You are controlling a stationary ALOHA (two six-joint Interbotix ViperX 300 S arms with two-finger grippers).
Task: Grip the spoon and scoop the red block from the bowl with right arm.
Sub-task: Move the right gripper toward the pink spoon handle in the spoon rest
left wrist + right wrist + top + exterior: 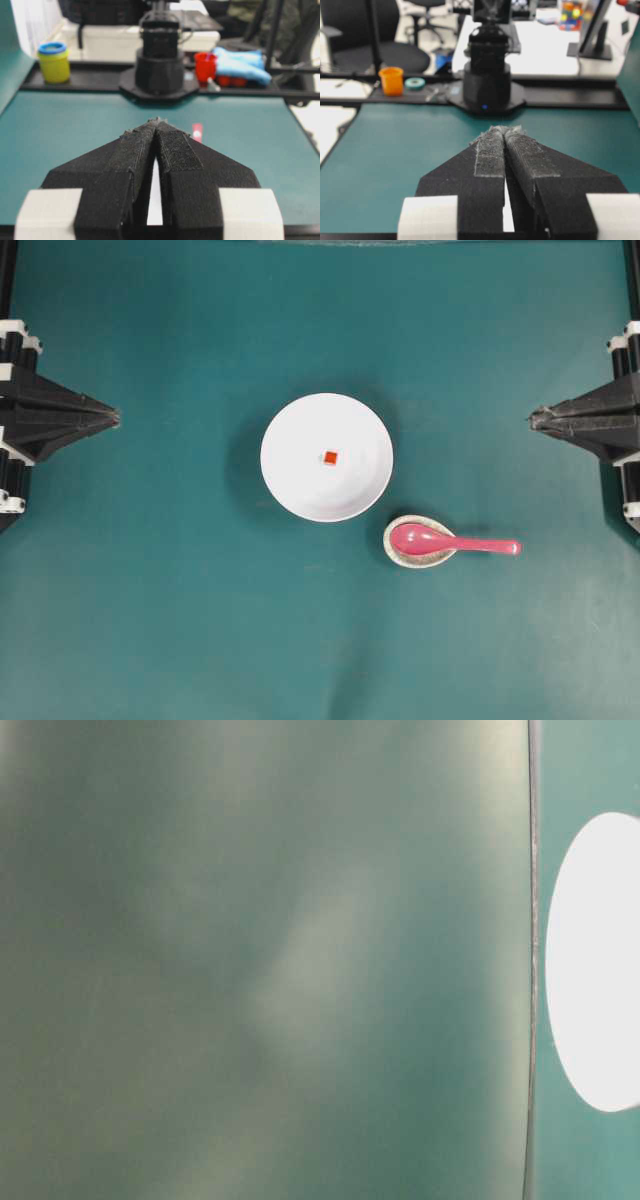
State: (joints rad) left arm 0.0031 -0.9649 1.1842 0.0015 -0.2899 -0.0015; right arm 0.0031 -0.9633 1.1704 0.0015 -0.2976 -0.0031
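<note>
The white bowl (327, 457) sits mid-table with the tiny red block (330, 456) at its centre. The pink spoon (452, 541) lies to the bowl's lower right, its scoop resting in a small speckled dish (418, 541) and its handle pointing right. My right gripper (533, 419) hovers at the right edge, shut and empty, well above and right of the spoon; in the right wrist view its tips (505, 130) meet. My left gripper (115, 418) stays at the left edge, shut on nothing, fingertips together (157, 121). A sliver of the spoon handle (197, 133) shows past the left gripper.
The table-level view is mostly a blurred grey-green surface, with part of the white bowl (598, 960) at its right edge. Beyond the table are each arm's base (487, 82), a yellow jar (53, 62), a red cup (205, 66) and an orange cup (391, 80).
</note>
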